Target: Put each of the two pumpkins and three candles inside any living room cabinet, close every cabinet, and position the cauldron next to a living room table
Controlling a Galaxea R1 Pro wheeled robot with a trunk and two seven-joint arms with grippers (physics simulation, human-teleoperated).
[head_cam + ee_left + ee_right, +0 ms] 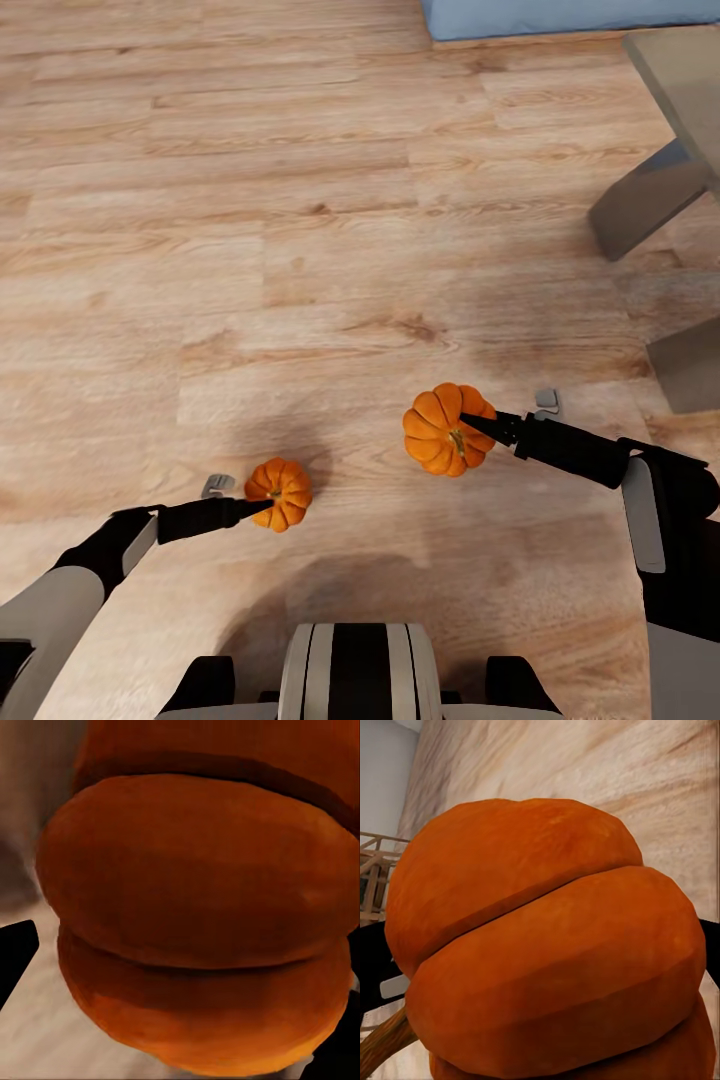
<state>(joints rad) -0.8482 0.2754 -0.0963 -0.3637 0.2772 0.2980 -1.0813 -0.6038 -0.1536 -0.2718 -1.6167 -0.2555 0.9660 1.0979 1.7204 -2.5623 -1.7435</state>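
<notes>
Gripping two pumpkins: left gripper one, right gripper one

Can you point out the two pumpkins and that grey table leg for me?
Left pumpkin [281,492], head view: on its ribbed top near the stem.
Right pumpkin [440,430], head view: on its orange ribs beside the stem.
Grey table leg [645,200], head view: on the slanted leg's middle.

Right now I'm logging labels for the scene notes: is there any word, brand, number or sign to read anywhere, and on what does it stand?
None: no readable text in any view.
The pumpkin in the left gripper (pumpkin at) bears no lettering.
The pumpkin in the right gripper (pumpkin at) has a plain ribbed skin, also unmarked.
The wooden floor, the grey table leg and the blue edge carry no marks.
</notes>
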